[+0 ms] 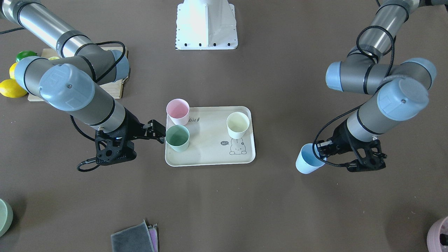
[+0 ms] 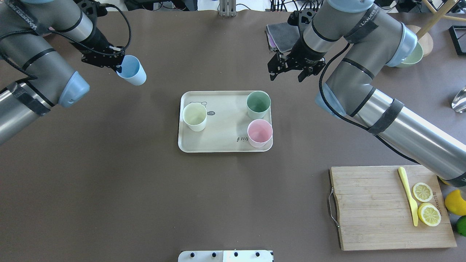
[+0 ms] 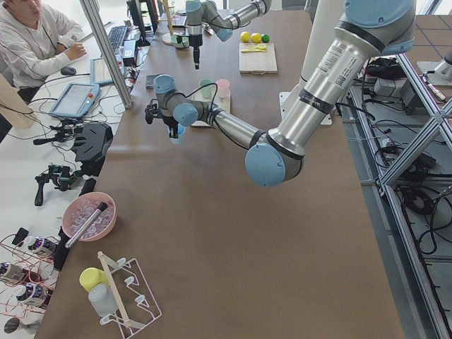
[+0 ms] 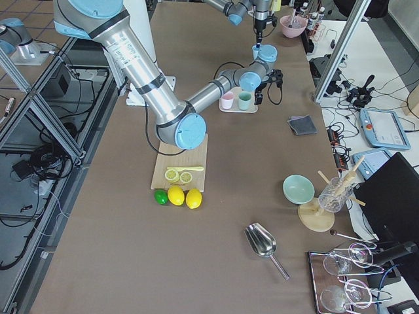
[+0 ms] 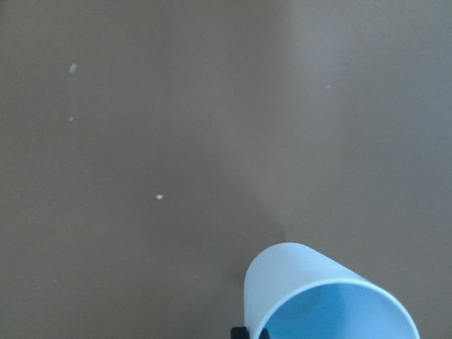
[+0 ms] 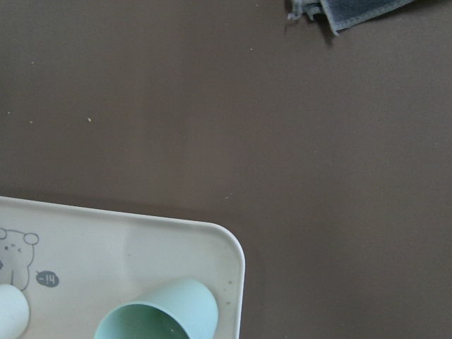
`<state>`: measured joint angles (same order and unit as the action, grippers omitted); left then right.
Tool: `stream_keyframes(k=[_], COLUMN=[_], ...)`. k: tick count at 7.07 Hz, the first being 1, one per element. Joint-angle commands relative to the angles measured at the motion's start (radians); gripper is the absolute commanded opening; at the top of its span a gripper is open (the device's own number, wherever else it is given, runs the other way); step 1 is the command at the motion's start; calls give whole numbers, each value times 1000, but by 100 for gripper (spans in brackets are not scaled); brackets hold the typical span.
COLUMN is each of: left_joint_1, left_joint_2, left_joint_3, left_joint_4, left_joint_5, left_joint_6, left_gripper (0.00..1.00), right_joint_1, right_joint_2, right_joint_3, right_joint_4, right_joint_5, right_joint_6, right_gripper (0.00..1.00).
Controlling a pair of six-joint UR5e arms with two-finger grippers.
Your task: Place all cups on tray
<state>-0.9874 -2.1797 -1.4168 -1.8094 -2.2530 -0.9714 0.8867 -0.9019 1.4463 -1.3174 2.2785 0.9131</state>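
The cream tray (image 2: 222, 143) lies mid-table with three upright cups on it: pink (image 2: 259, 133), sage green (image 2: 258, 104) and cream-white (image 2: 194, 116). My left gripper (image 2: 118, 65) is shut on the rim of the light blue cup (image 2: 131, 71) and holds it tilted above the table, well to the tray's left. The blue cup fills the lower right of the left wrist view (image 5: 318, 296). My right gripper (image 2: 287, 77) is open and empty, just beyond the tray's far right corner, near the green cup (image 1: 177, 138). The right wrist view shows the green cup (image 6: 159, 314) and the tray corner (image 6: 212, 240).
A wooden cutting board (image 2: 371, 211) with lemon slices (image 2: 426, 203) and a yellow knife (image 2: 407, 196) lies at the near right. A folded grey cloth (image 2: 280, 34) and a green bowl (image 2: 413, 54) sit at the far right. Whole lemons (image 1: 10, 87) lie by the board.
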Motion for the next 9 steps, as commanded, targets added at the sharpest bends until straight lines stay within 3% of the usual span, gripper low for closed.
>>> stream_keyframes(k=[1, 2, 6, 7, 9], left_joint_1=[108, 166, 243, 251, 239], left_joint_2=[-118, -144, -203, -210, -213], left_joint_3=[-2, 15, 59, 70, 65], left_joint_4=[30, 28, 28, 27, 30], left_joint_5=[60, 125, 159, 188, 185], left_joint_6=[-197, -225, -286, -283, -280], left_gripper=[0, 0, 0, 96, 98], right_joint_1=[43, 46, 47, 49, 52], right_joint_2=[-49, -78, -84, -86, -80], right_joint_3=[15, 37, 51, 68, 81], right_joint_4=[-2, -2, -19, -34, -66], right_joint_5=[4, 4, 7, 16, 18], right_joint_6=[-34, -42, -42, -42, -42], right_gripper=[100, 100, 100, 100, 100])
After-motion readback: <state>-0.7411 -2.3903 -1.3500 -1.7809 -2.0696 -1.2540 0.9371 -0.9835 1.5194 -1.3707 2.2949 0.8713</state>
